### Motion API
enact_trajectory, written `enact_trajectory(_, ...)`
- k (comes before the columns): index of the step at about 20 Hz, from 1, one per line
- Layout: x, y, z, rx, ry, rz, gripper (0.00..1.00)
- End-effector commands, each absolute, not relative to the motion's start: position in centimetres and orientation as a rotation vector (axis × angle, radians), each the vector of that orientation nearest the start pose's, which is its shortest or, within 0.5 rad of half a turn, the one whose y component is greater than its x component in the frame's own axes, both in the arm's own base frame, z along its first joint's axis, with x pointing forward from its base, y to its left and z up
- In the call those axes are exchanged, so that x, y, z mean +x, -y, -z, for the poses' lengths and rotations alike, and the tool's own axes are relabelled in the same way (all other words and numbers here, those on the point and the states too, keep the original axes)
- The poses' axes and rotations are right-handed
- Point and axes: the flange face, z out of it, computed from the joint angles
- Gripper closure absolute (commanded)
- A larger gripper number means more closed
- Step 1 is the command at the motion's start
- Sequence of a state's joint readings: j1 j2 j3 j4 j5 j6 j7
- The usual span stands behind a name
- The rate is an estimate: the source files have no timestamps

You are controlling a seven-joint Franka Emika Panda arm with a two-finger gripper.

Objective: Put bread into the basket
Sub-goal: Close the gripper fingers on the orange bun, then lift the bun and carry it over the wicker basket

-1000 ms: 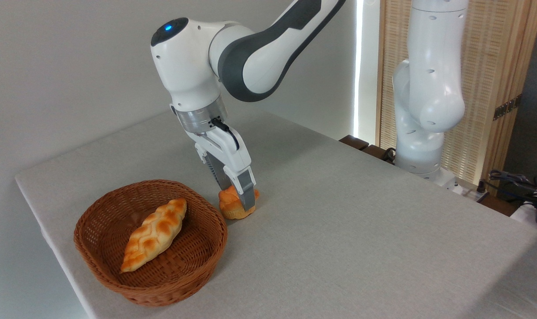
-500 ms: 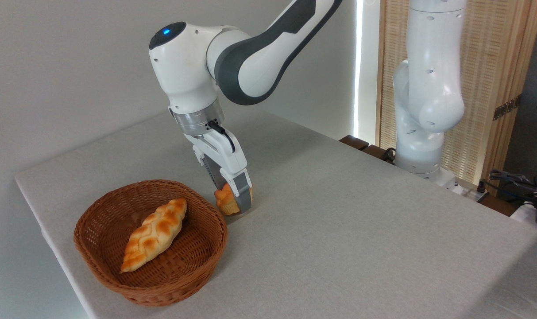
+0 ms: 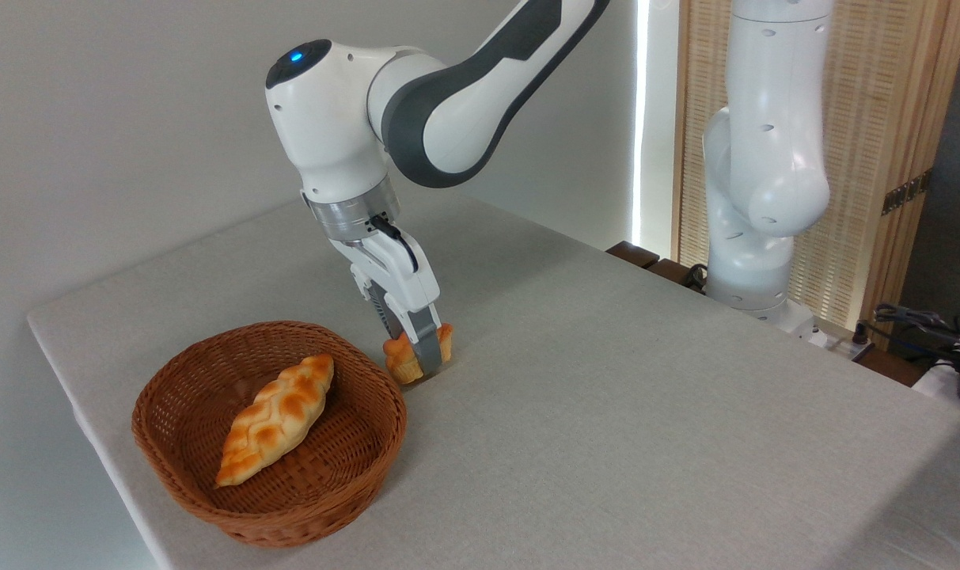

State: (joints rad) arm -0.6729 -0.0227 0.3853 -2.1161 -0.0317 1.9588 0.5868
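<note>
Closing on the small bun between our gripper fingers, we have yet to lift it off the table, right beside the wicker basket rim. Next we should carry it over the rim, beside the braided loaf, then release.

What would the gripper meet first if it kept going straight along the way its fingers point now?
Probably the table. The gripper, closing on the bun, points down and slightly right, with only cloth below. The basket sits left of that line, though depth is unclear.
</note>
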Motion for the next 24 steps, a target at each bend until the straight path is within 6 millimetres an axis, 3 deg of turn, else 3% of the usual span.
enact_trajectory(1,50.2,15.0,-41.1,-2.900,-1.357,-0.182,0.54)
enact_trajectory(4,50.2,15.0,-42.5,-2.906,-1.359,-0.159,0.54)
enact_trajectory(7,50.2,15.6,-46.6,-2.964,-1.378,-0.154,0.54)
enact_trajectory(11,50.1,15.5,-49.9,-2.972,-1.394,-0.132,0.48)
enact_trajectory(15,51.9,15.2,-54.6,-2.996,-1.363,0.066,0.44)
enact_trajectory(16,52.7,15.0,-55.0,-2.993,-1.345,0.126,0.43)
enact_trajectory(17,53.4,15.0,-55.5,-2.980,-1.328,0.226,0.36)
enact_trajectory(20,55.6,15.6,-54.5,-2.961,-1.252,0.375,0.00)
enact_trajectory(24,57.3,16.6,-52.9,-3.004,-1.122,0.487,0.00)
